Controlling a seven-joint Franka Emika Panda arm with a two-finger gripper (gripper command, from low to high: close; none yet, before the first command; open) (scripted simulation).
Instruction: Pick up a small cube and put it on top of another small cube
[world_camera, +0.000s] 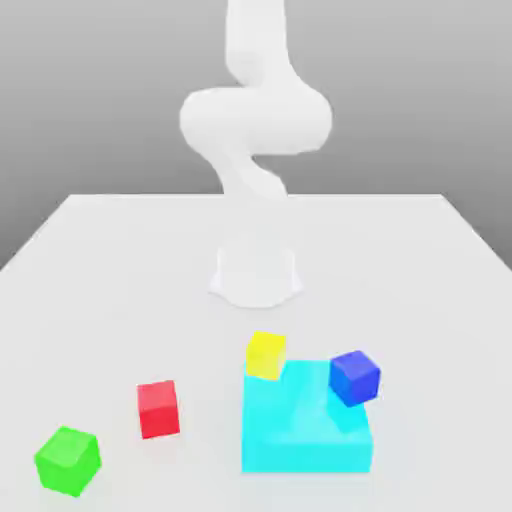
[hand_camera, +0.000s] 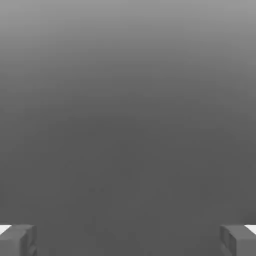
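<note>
- Green cube sits nearest you in the exterior view, alone at the exterior view's left, with the red cube near it, flat on the white table and touching nothing.
- Your red cube is the one to lift; its clear sides probably make it an easy pinch.
- Yellow cube sits at the back corner of the large cyan block, and the blue cube rests tilted on the block's far edge, so neither looks like a level base for stacking. Judge the green one the steadier target.
- Your arm is folded high above its base, well apart from every cube.
- From the hand view you get what the exterior view lacks: the gripper spread wide, one fingertip at each side, nothing between, facing plain grey background.
</note>
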